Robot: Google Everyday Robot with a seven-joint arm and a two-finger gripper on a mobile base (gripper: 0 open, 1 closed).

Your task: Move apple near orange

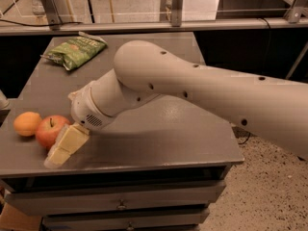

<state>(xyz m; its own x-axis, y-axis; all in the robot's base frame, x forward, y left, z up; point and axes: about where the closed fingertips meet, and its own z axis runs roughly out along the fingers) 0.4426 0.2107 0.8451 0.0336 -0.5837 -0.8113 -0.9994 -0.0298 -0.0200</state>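
The red apple sits on the grey table near its front left corner. The orange lies just left of the apple, touching or almost touching it. My gripper, pale yellow at the end of the big white arm, is right against the apple's right side, low over the table and close to its front edge. The wrist hides the part of the gripper behind the apple.
A green chip bag lies at the table's back left. The table has drawers below its front edge. A railing and glass partition stand behind the table. Speckled floor lies to the right.
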